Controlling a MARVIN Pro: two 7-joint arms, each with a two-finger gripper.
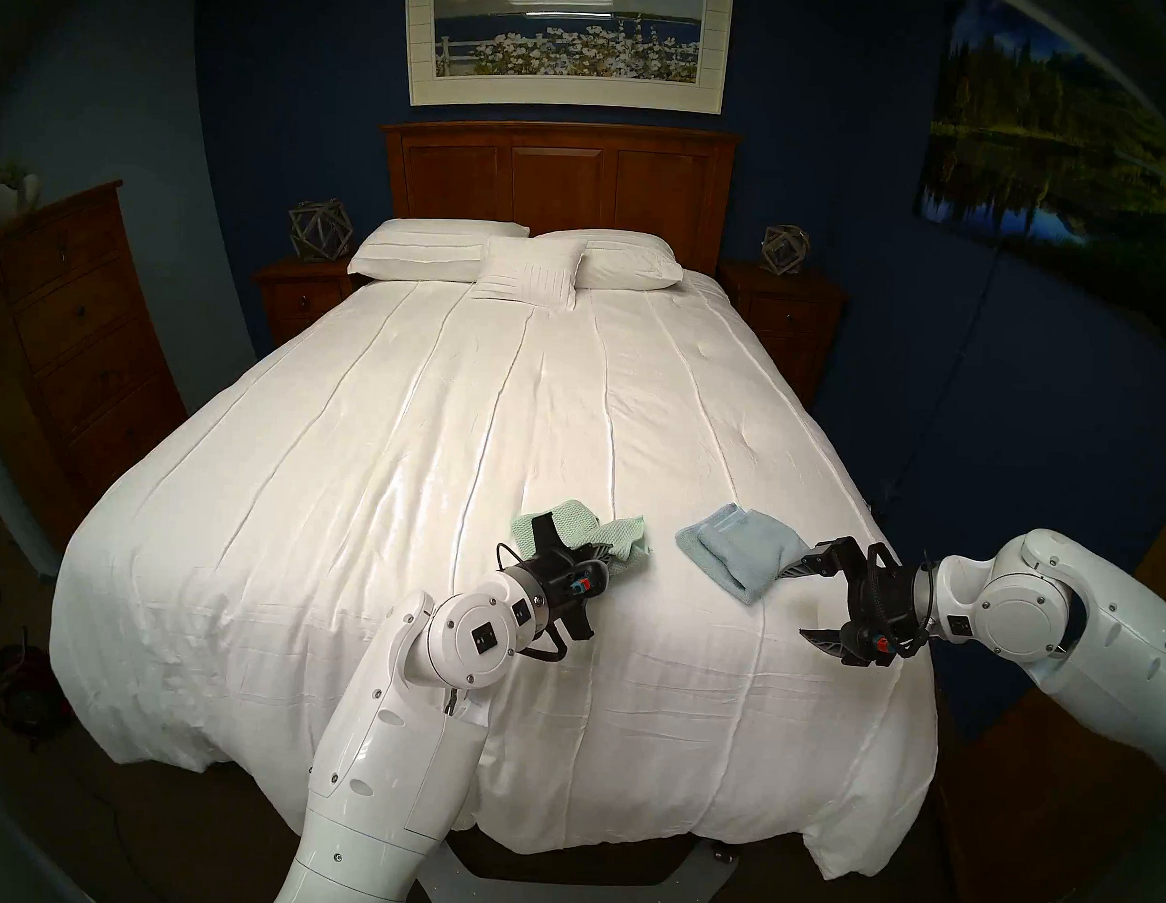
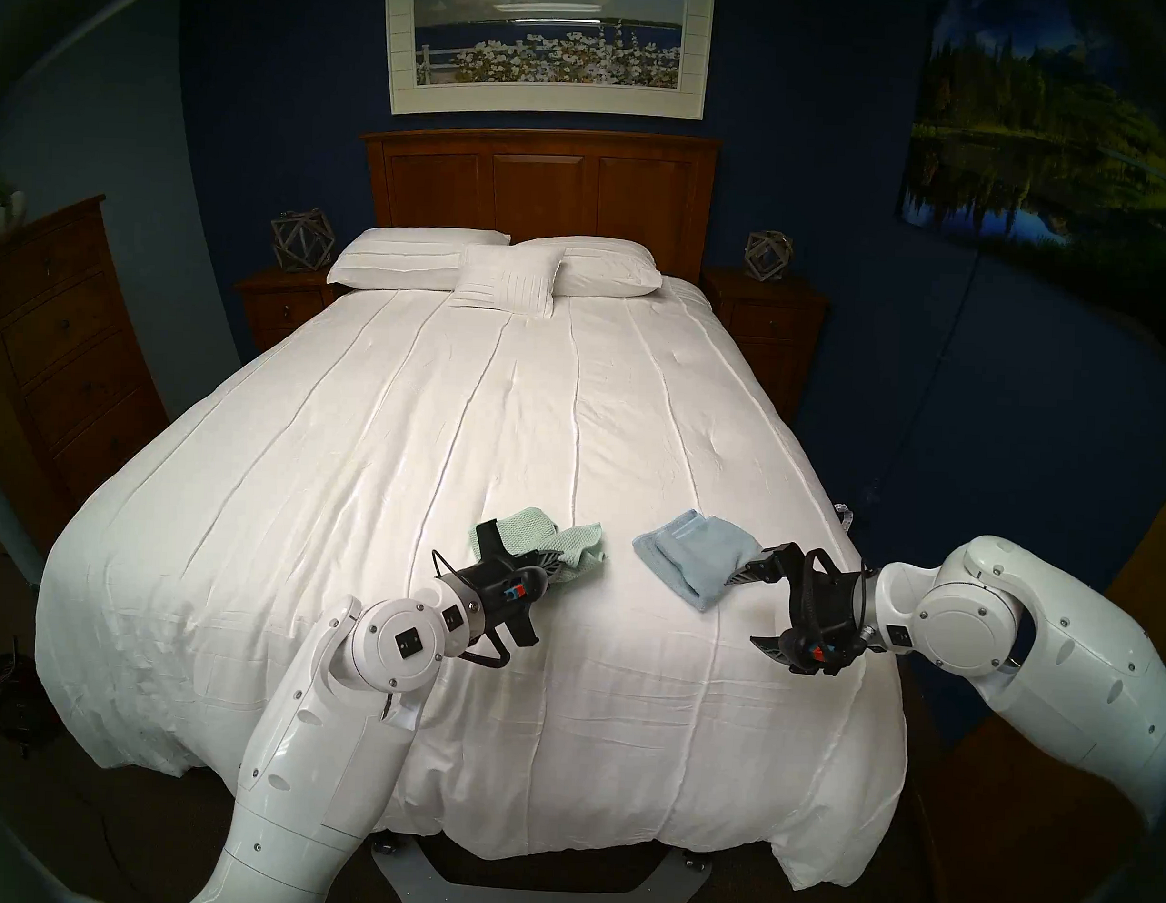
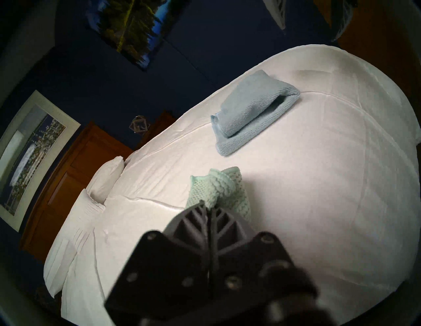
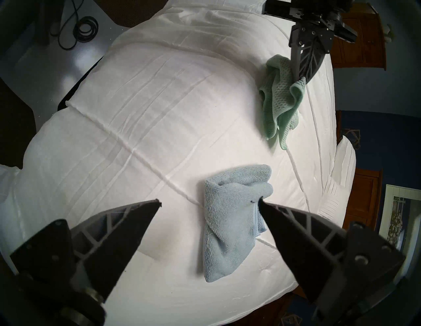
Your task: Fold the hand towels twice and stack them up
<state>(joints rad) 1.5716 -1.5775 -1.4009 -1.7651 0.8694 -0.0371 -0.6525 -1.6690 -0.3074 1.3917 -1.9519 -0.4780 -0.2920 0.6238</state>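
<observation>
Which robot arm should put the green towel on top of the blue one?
The left. Its pincer is already shut on the crumpled green towel, while the right pincer is open beside the folded blue towel.

A white bedspread [image 1: 436, 436] covers the bed, three white pillows [image 1: 514, 264] against the wooden headboard [image 1: 557, 176]. Nightstands flank it, each bearing a geometric ornament [image 1: 319, 230].

mint towel [image 1: 568, 523]: pale green, waffle weave | blue towel [image 1: 738, 552]: light blue (plush terry) | bedspread [image 1: 436, 436]: white
</observation>
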